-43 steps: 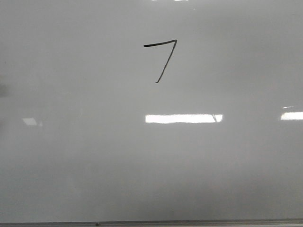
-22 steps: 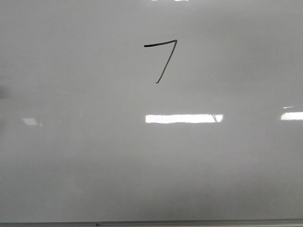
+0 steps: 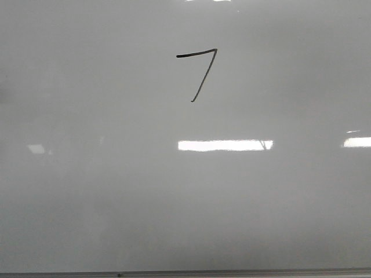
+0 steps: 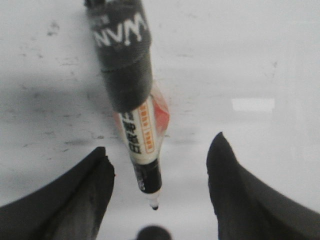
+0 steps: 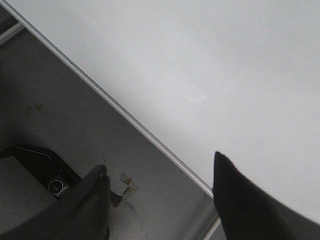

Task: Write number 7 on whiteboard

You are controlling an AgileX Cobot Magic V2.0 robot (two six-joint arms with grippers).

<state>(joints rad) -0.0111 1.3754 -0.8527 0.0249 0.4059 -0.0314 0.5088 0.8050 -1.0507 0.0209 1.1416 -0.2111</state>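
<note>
Seen from the front, one number 7 [image 3: 199,72] stands finished on the whiteboard [image 3: 185,197], in its upper middle, above the long bright reflection [image 3: 225,145]; two smaller reflections lie lower to either side of the digit, so I count three in that band. Compared with a moment ago, the dim shadow near the board's left edge has faded almost to nothing while the digit itself is unchanged, which I take to mean my arm has drawn away and the writing is done. No arm of mine shows here. In the left wrist view, my left hand [image 4: 160,172] is spread wide, and one marker [image 4: 132,95] lies on the pale scuffed worktop [image 4: 260,60] between the fingers, touching neither; its dark cap end points away and its tip [image 4: 154,205] towards me, so I judge it already put down. In the right wrist view, my right hand [image 5: 160,197] is also wide and holds nothing, hanging over the whiteboard's thin metal edge [image 5: 125,117] with grey worktop [image 5: 65,120] beyond it.
</note>
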